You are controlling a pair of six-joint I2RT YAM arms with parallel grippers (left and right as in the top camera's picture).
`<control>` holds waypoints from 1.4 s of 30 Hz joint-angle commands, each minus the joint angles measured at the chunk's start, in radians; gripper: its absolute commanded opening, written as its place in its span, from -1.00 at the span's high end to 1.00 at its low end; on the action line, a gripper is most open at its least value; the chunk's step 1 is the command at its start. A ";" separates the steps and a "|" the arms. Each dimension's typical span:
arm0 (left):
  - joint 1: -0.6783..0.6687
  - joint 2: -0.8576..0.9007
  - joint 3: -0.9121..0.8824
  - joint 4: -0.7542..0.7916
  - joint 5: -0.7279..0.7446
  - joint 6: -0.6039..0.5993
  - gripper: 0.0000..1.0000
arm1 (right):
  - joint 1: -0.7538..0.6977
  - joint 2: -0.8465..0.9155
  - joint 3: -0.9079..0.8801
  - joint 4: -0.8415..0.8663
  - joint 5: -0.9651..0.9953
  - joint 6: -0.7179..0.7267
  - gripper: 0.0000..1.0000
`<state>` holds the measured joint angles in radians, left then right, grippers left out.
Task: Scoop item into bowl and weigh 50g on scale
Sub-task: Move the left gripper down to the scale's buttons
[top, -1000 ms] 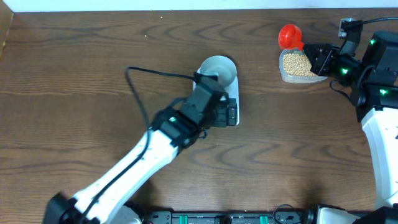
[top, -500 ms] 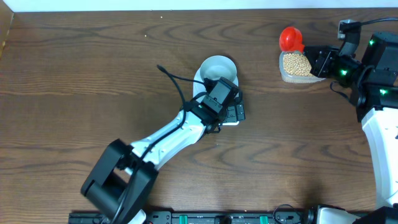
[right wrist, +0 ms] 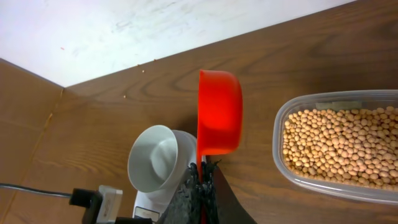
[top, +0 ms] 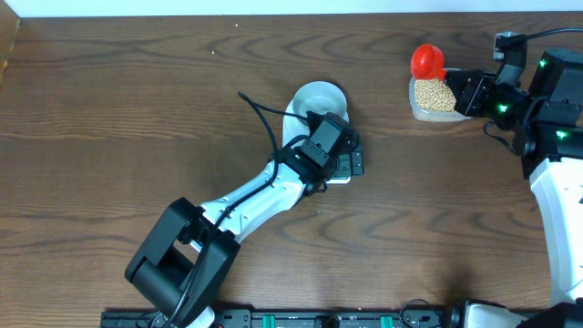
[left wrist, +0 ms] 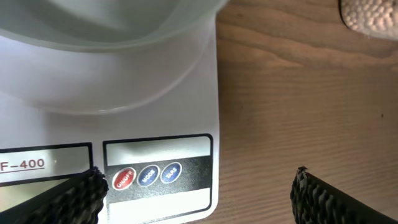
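Observation:
The pale bowl [top: 314,98] stands on the white scale [top: 339,175], whose buttons [left wrist: 147,176] show in the left wrist view below the bowl [left wrist: 112,37]. My left gripper [top: 351,162] is open over the scale's front right corner, its fingers [left wrist: 196,193] straddling the button panel. My right gripper [top: 460,89] is shut on the handle of a red scoop [top: 426,60] held over the far left end of the clear tub of tan beans [top: 434,92]. In the right wrist view the scoop [right wrist: 219,112] is on edge, beside the beans [right wrist: 339,142] and bowl [right wrist: 157,160].
The clear plastic tub [top: 423,114] sits at the back right of the wooden table. A black cable [top: 260,123] loops from my left arm beside the bowl. The table's far edge meets a white wall [right wrist: 155,31].
My left gripper has come down over the scale's front right corner. The right gripper and scoop have barely moved.

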<state>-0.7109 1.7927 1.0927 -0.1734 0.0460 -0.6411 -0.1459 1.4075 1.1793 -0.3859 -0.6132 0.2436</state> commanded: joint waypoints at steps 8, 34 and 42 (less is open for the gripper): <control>-0.021 0.042 0.007 0.010 -0.013 0.065 -0.93 | -0.003 0.001 0.016 -0.016 0.010 -0.025 0.98; -0.022 0.065 0.007 0.019 0.017 0.069 -0.93 | -0.003 0.001 0.016 -0.023 0.020 -0.036 0.98; -0.022 0.066 0.007 0.018 0.018 0.069 -0.93 | -0.003 0.001 0.016 -0.026 0.020 -0.036 0.98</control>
<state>-0.7311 1.8484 1.0927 -0.1528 0.0551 -0.5934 -0.1459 1.4075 1.1793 -0.4076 -0.5938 0.2253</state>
